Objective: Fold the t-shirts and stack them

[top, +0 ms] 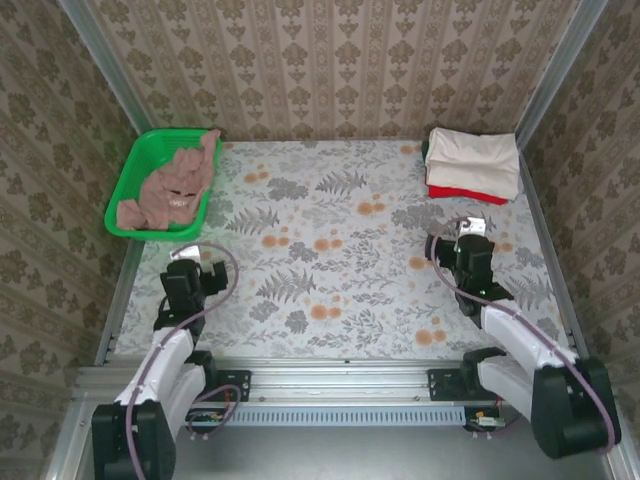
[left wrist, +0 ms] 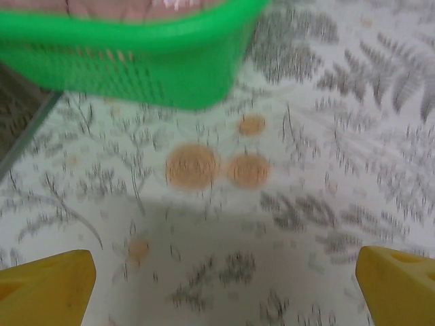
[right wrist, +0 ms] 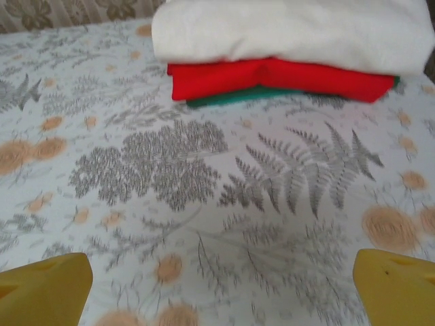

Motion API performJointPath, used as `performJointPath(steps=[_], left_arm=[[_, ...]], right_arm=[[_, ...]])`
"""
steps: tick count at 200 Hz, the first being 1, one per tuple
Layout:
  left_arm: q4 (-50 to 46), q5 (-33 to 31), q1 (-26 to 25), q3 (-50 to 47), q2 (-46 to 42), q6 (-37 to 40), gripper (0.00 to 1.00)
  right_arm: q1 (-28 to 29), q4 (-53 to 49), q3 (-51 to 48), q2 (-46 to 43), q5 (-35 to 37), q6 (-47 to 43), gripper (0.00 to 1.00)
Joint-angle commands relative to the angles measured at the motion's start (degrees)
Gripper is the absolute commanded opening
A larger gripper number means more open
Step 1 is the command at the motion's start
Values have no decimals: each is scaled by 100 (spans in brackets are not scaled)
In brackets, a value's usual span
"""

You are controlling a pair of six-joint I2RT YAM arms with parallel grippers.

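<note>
Three folded t-shirts (right wrist: 285, 41) lie stacked ahead of right gripper (right wrist: 221, 288).

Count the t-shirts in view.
4. Cream shirt over red shirt over dark green shirt, stacked far right; pink-brown shirt crumpled in the green basket, far left. Others may hide beneath it.

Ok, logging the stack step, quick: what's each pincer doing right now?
Left pincer: open, holding nothing.
Right pincer: open, holding nothing.
</note>
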Motion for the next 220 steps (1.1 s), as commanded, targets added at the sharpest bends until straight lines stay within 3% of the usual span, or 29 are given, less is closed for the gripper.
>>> performJointPath(steps=[1,9,34,55,68,80,98,103,111,134,155,160,169,178,220], left_arm=[[1278,540,287,122,476,302,100],[1457,674,364,190,746,297,100],[2094,1269,684,525,1726,171,100],[2458,1691,856,895,2533,135,100],[3291,1990,925,811,2846,111,100],[3860,2082,954,720,3072,74,100],[4097,2151,1066,846,3557,-249,100],[4627,2378,1100,786,3768,-206,100],[4602,2955,1164,786,3783,-78,100],[4742,2466,838,677,3793,189,100],[5022,1366,248,782,4327,559,100],[5029,1391,227,868,4304,570,100],[4148,1321,207,1079,4141,529,100],[4509,1221,139,1033,4274,630,100],[4353,1156,129,1069,4239,605,100]], right_arm=[[-22,1433,-97,734,368,-355,100],[-37,1201,61,837,195,-382,100],[-82,2448,66,1516,42,-659,100],[-118,2104,697,2231,-141,-914,100],[-175,2590,732,2740,-124,-929,100],[-385,2147,820,2619,-445,-706,100],[-484,2725,528,2682,-680,-680,100],[-526,2927,440,2755,-801,-669,100],[-614,3506,309,2946,-1038,-672,100],[-605,3297,342,2908,-1015,-677,100],[-599,3214,346,2863,-1015,-671,100],[-601,3230,348,2866,-1012,-673,100],[-601,3231,345,2867,-1005,-673,100],[-601,3256,338,2873,-1006,-673,100],[-601,3248,332,2858,-1002,-673,100]])
